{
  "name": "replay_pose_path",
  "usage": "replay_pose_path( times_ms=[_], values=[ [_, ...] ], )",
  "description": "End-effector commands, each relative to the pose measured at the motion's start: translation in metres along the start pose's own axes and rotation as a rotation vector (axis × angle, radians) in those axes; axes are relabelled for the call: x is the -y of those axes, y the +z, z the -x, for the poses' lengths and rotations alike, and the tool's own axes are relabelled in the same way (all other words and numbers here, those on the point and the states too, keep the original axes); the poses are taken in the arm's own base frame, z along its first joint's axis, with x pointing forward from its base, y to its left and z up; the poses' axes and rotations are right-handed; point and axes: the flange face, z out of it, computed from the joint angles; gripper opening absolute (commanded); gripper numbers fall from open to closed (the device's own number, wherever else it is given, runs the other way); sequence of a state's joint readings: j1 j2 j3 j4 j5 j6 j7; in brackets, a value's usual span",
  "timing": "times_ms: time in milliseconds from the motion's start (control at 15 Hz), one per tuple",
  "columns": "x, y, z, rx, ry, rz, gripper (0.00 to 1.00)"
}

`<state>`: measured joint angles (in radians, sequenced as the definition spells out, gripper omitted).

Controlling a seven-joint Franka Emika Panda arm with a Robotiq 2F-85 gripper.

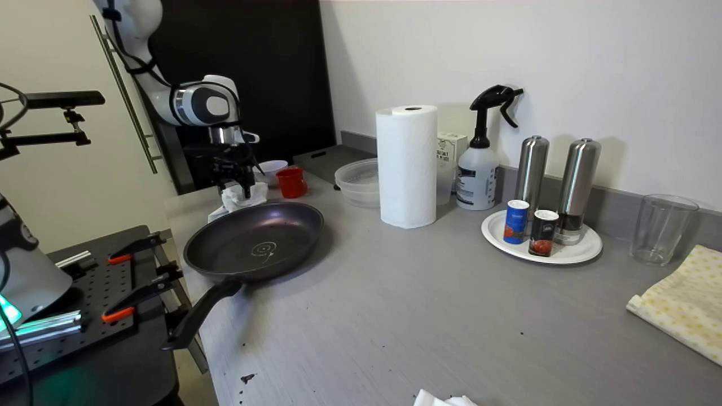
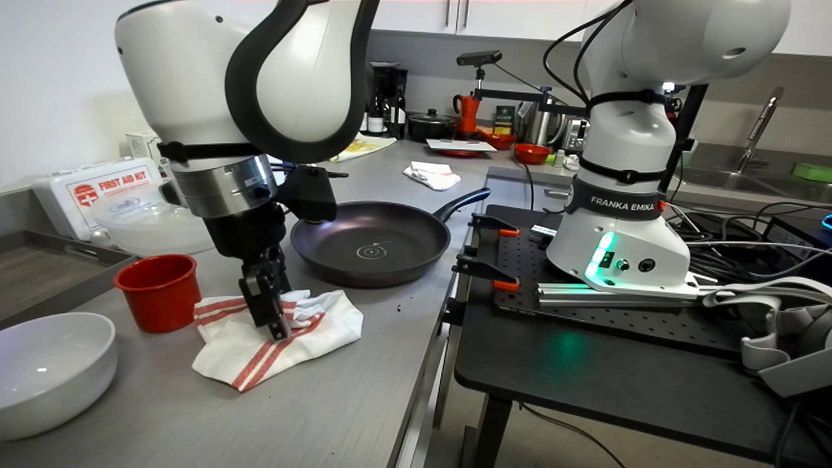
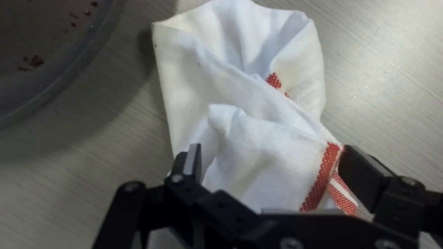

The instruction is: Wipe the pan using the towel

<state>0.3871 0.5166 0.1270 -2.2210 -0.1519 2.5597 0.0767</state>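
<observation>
The towel, white with red stripes, lies crumpled on the grey counter beside the pan in both exterior views [image 1: 258, 193] [image 2: 224, 356] and fills the middle of the wrist view [image 3: 204, 72]. The dark pan [image 1: 254, 242] stands near the counter edge; it also shows in an exterior view [image 2: 370, 237]. Its edge is at the upper left of the wrist view [image 3: 41, 83], with reddish bits inside. My gripper [image 3: 271, 157] points down at the towel, also in both exterior views [image 1: 237, 189] [image 2: 276, 328]. Its fingers are spread wide around a raised fold.
A red cup [image 2: 159, 292] and a white bowl [image 2: 58, 370] stand close to the towel. A paper towel roll [image 1: 407, 169], a spray bottle [image 1: 476, 177] and a plate [image 1: 586, 251] with shakers stand along the wall. Another white cloth [image 2: 432, 175] lies beyond the pan handle.
</observation>
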Motion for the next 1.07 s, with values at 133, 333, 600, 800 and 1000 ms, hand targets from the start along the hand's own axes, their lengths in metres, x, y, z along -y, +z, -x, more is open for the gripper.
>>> replay_pose_path(
  times_ms=[133, 333, 600, 800, 1000],
  values=[
    [0.006, -0.017, 0.017, -0.045, 0.001, 0.016, 1.00],
    [0.008, -0.027, 0.031, -0.075, 0.016, 0.017, 1.00],
    [0.014, -0.044, 0.056, -0.124, 0.025, 0.023, 1.00],
    [0.019, -0.057, 0.073, -0.161, 0.027, 0.028, 1.00],
    [0.022, -0.067, 0.087, -0.191, 0.030, 0.041, 1.00]
  ],
)
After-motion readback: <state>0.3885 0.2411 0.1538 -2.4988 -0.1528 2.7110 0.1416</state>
